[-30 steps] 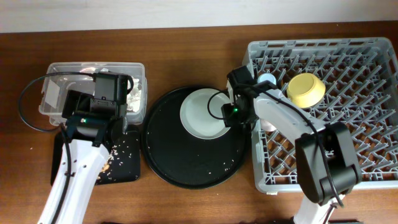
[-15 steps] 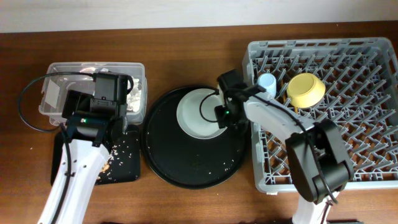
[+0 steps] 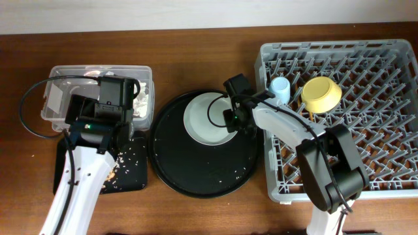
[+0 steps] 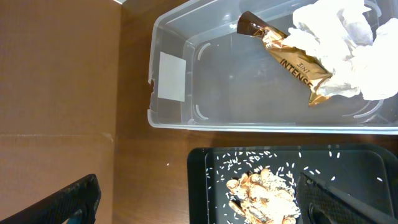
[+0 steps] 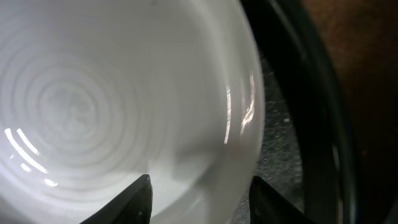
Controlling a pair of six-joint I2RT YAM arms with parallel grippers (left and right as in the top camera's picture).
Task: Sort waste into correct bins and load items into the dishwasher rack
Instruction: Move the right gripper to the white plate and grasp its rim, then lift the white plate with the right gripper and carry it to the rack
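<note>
The round white plate (image 3: 204,117) lies on the large round black tray (image 3: 196,173). My right gripper (image 3: 230,121) is open at the plate's right rim. In the right wrist view its fingers (image 5: 205,208) straddle that rim of the plate (image 5: 93,106). My left gripper (image 4: 202,205) is open and empty above the far edge of the shallow black tray (image 4: 205,168), which holds beige food scraps (image 4: 264,196). The clear tub (image 4: 186,118) holds a brown-and-gold wrapper (image 4: 292,59) and white tissues (image 4: 348,43). The yellow bowl (image 3: 321,93) and light-blue cup (image 3: 279,87) sit in the grey rack (image 3: 392,176). The pink cup and chopsticks are out of view.
Rice grains are scattered on the shallow black tray (image 3: 130,171) and on the round tray. The clear tub (image 3: 62,78) stands at the far left. A black cable (image 3: 26,108) loops beside the left arm. Bare wooden table (image 3: 196,52) lies behind the trays.
My right gripper has moved left from the rack's edge onto the plate's right rim, uncovering the light-blue cup. The plate has shifted slightly left. The left arm has not moved.
</note>
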